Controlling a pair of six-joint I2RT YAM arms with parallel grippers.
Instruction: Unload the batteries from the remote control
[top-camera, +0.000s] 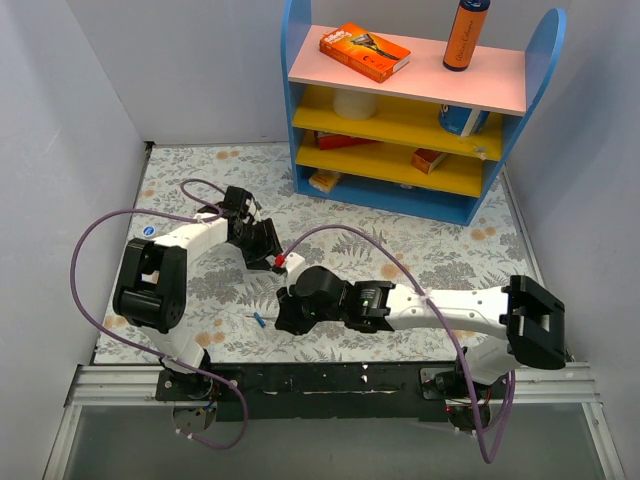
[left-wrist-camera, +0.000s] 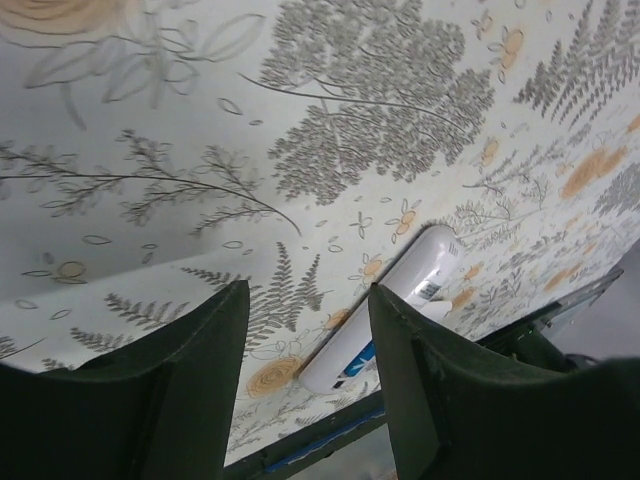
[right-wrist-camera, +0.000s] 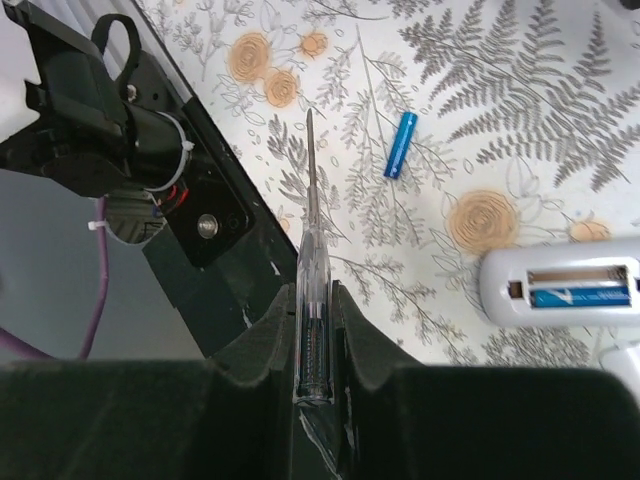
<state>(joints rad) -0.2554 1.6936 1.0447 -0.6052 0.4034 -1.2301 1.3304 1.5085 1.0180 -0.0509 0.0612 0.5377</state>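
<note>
left arm: rises from its base at the near edge to a black elbow, then the white forearm runs right and away from the base.
left wrist: bent, so the tool end points down and to the right.
left gripper: jaws stand apart, with the two dark fingers well separated.
right arm: black elbow at the far right, forearm stretched leftward, low and nearly level.
right wrist: seems rolled to one side. The top view is not enough to be sure.
right gripper: jaws clamped on a thin clear-handled rod that juts out ahead of the fingertips.
spacing: the two grippers are near each other at mid-table.
</note>
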